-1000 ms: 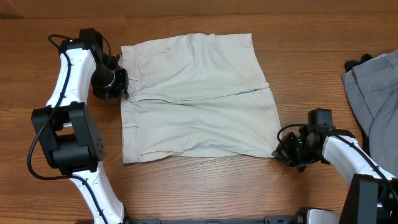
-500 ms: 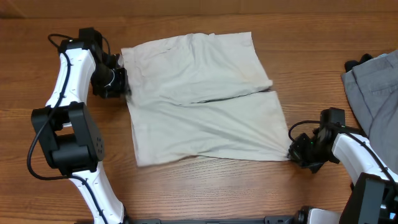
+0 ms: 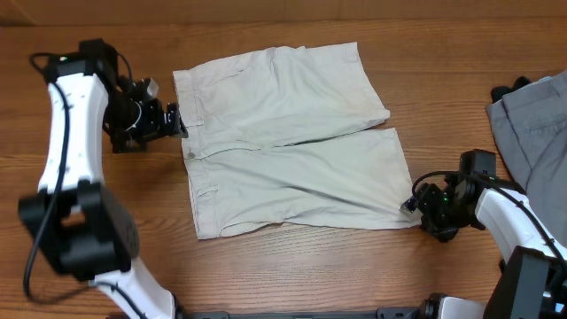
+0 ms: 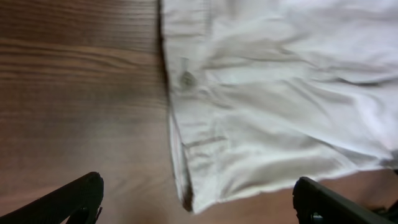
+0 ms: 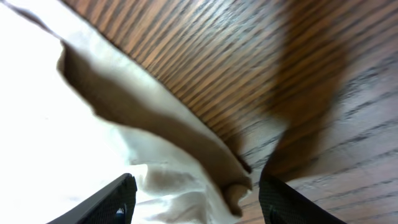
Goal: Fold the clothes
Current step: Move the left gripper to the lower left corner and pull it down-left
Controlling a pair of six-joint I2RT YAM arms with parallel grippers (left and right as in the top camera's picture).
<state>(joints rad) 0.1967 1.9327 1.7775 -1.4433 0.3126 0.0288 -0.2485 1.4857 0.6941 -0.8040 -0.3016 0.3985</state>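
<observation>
The clothes, cream shorts point(image 3: 283, 146), lie spread flat mid-table, waistband to the left and both legs pointing right. My left gripper point(image 3: 180, 122) hovers just off the waistband's left edge, jaws wide open and holding nothing. In the left wrist view the waistband and its button point(image 4: 186, 78) lie ahead of the gripper point(image 4: 199, 205), with the waistband corner between the spread fingers point(image 4: 78, 198). My right gripper point(image 3: 411, 205) sits at the near leg's hem corner. In the right wrist view its jaws stand apart around the loose hem corner point(image 5: 233, 193), gripper point(image 5: 196, 202) not pinching it.
A grey garment point(image 3: 532, 133) lies at the table's right edge, close to the right arm, with a small black item point(image 3: 503, 89) just behind it. Bare wooden tabletop point(image 3: 292, 275) surrounds the shorts.
Both grippers have opened and let go of the shorts. The shorts were drawn rightward and now lie flat. The left arm has pulled back to the left.
</observation>
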